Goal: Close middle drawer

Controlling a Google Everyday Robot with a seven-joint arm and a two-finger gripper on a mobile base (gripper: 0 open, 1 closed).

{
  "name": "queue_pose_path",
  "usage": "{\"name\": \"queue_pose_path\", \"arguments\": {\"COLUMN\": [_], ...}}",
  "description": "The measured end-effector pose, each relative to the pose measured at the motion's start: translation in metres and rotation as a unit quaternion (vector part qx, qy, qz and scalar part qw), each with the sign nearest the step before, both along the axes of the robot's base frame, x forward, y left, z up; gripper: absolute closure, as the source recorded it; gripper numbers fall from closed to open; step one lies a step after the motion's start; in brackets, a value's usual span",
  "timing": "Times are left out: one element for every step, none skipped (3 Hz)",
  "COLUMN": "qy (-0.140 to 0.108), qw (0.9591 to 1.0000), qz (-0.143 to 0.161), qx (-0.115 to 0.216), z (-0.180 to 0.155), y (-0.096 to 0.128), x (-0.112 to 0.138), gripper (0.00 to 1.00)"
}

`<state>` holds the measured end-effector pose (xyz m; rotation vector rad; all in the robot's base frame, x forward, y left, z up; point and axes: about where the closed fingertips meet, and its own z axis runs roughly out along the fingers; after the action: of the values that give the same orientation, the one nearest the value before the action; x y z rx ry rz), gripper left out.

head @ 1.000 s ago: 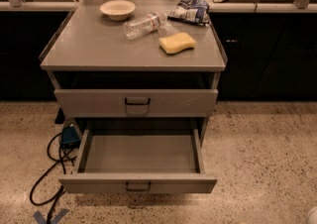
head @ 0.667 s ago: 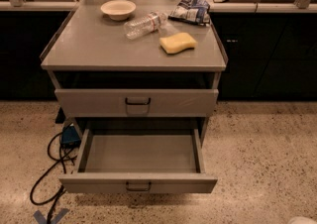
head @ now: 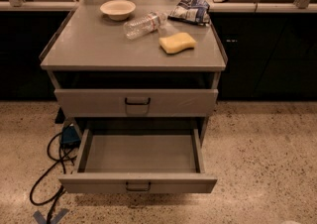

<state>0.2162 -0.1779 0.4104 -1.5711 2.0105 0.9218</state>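
The middle drawer is pulled far out of the grey cabinet, and its empty grey inside shows. Its low front panel carries a small black handle. Above it, the taller-fronted top drawer stands out a little from the cabinet frame. The lowest drawer is hidden under the open one. My gripper is not in view.
On the cabinet top lie a white bowl, a clear plastic bottle on its side, a yellow sponge and a blue-white snack bag. A black cable and a blue box lie on the speckled floor at the left.
A pale shape at the lower right edge has slipped almost out of view. Both drawers stand as before.
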Motion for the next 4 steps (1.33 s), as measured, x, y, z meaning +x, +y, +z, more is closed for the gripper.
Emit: {"name": "queue_pose_path", "arguments": {"qy": [0.007,0.008,-0.014,-0.076], "qw": [0.9997,0.9987,0.9980,0.9960], "qz": [0.020,0.039,0.044,0.033], "qx": [0.008,0.031,0.043,0.035], "z": [-0.032,-0.066,-0.069,-0.043], "y": [0.020,0.062,0.086,0.101], "x": [0.015,0.041,0.068,0.091], "gripper": [0.00,0.00,0.00,0.00]}}
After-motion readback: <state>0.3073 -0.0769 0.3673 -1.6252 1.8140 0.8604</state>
